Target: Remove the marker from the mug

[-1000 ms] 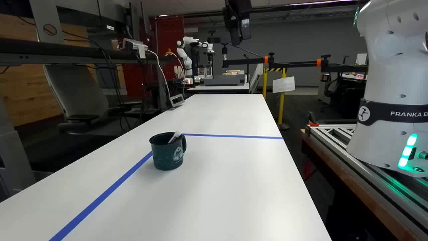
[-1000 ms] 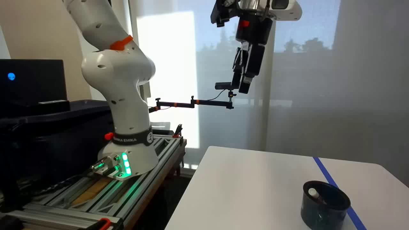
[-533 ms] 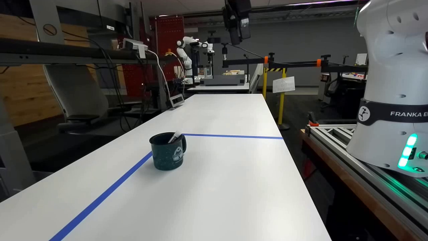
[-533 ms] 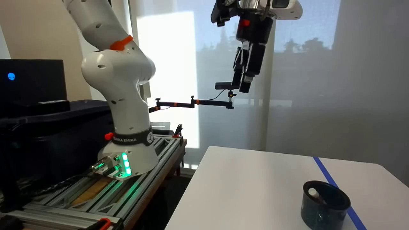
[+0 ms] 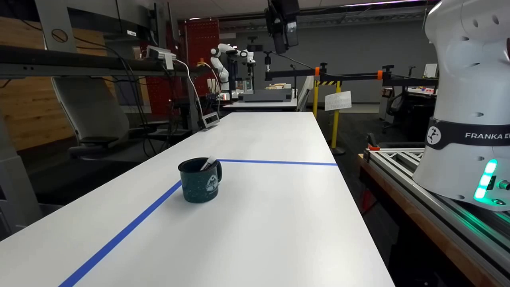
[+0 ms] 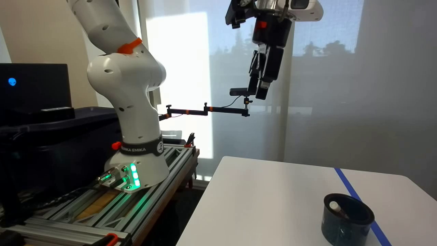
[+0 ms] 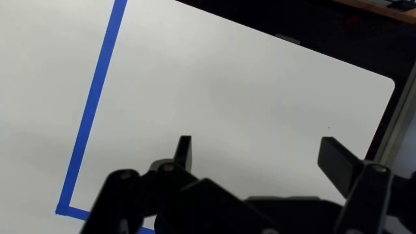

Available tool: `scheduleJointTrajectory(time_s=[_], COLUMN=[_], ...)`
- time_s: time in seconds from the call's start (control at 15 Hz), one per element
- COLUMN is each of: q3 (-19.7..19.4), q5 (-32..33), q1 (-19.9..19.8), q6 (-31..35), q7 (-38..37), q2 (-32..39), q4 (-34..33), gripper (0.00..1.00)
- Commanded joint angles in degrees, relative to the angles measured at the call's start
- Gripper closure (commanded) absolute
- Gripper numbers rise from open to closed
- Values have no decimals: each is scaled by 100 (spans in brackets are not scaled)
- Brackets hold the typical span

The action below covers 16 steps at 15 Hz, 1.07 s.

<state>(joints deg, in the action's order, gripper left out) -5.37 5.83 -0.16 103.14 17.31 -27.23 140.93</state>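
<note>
In an exterior view, the black band (image 5: 474,136) on the robot arm (image 5: 468,87) reads "FRANKA E", cut by the frame edge, beside a round white emblem (image 5: 434,135). In an exterior view its lettering (image 6: 135,149) ends "KA EMIKA", and a dark laptop lid (image 6: 36,90) carries a glowing blue alien-head logo (image 6: 12,81). The white print (image 5: 212,182) on the mug (image 5: 192,189), the lines on a paper sheet (image 5: 338,101) and a small white label (image 5: 131,33) are too small to read.

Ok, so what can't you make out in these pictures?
Mug: base cut off by the picture's bottom edge, in an exterior view.
Marker: lower end hidden by the mug wall, in both exterior views.
Paper: any writing too small to read, in an exterior view.
</note>
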Motion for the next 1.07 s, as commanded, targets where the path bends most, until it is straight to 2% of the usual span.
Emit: scheduleJointTrajectory(time_s=[0.0,0.13,0.6,1.0], q3=[1,24,-404,-530], q5=[-1,80,206,308], q1=[1,-35,-384,-495], q6=[-9,77,416,528], q7=[-2,-98,260,1560], q2=[2,136,1349,2580], q4=[-7,-65,-887,-2014], gripper=[0,0,0,0])
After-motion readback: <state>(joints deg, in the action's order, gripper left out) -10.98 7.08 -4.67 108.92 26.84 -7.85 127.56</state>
